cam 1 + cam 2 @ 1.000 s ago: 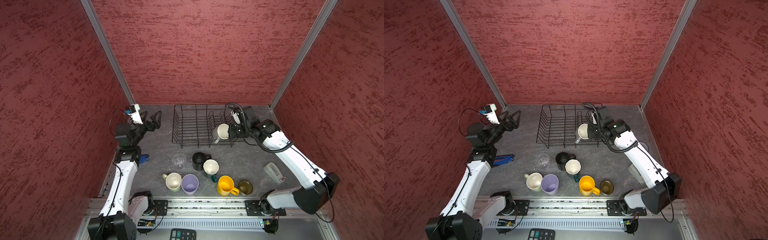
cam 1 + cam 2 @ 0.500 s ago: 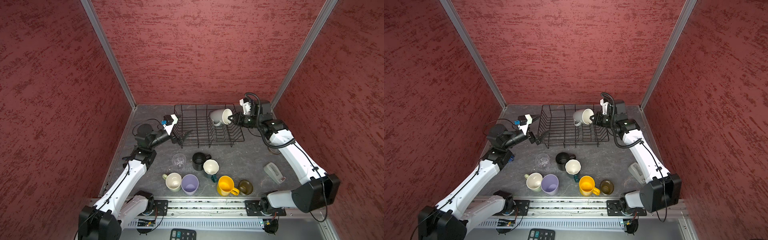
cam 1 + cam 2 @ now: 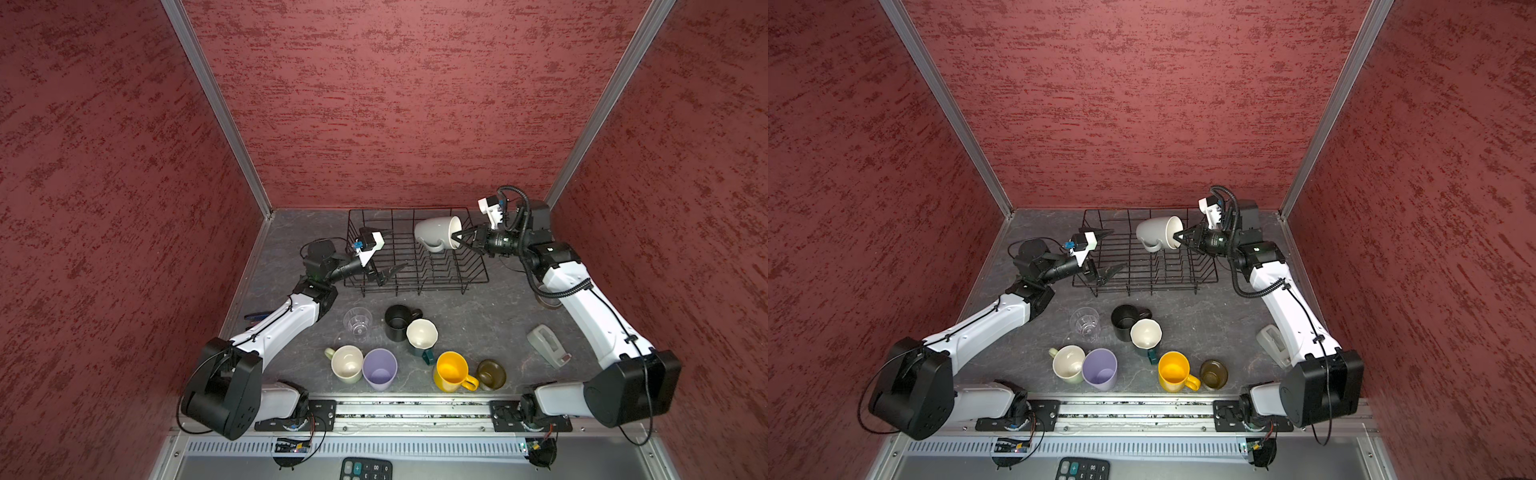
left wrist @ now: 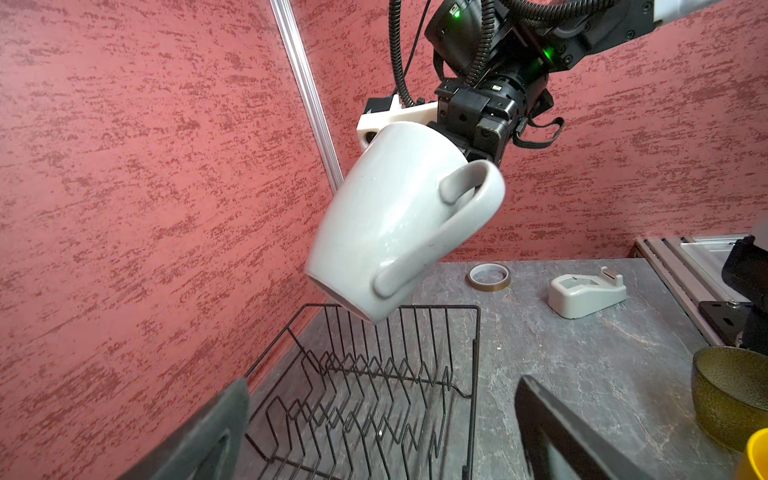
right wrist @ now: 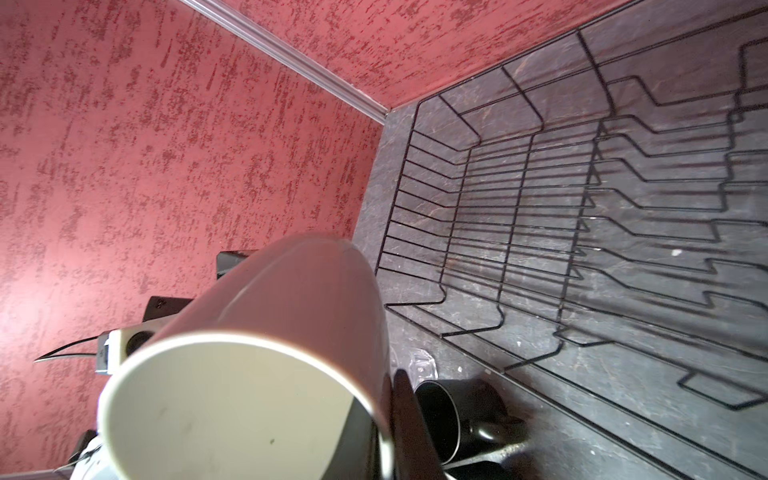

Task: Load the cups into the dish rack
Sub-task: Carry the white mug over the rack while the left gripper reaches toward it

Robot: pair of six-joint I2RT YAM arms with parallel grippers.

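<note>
Along the front edge at six o'clock stand a pale mug (image 3: 347,363), tumbler (image 3: 379,369), yellow mug (image 3: 451,371) and brown mug (image 3: 491,374), crowded close. Just behind cluster the glass (image 3: 357,326), black mug (image 3: 398,322) and teal mug (image 3: 422,334). Bare tabletop runs between them and the rack (image 3: 415,286), and around the dispenser (image 3: 546,345) at three o'clock. Over the rack's nine o'clock end hangs the left gripper (image 3: 395,249), jaws spread wide. At one o'clock the right gripper (image 3: 457,240) pinches the rim of the grey mug (image 3: 436,235), which is tipped sideways in the air above the rack. A tape roll (image 4: 489,277) is half hidden by the right arm in both top views; I cannot tell whether the yellow mug's handle touches the brown mug.
</note>
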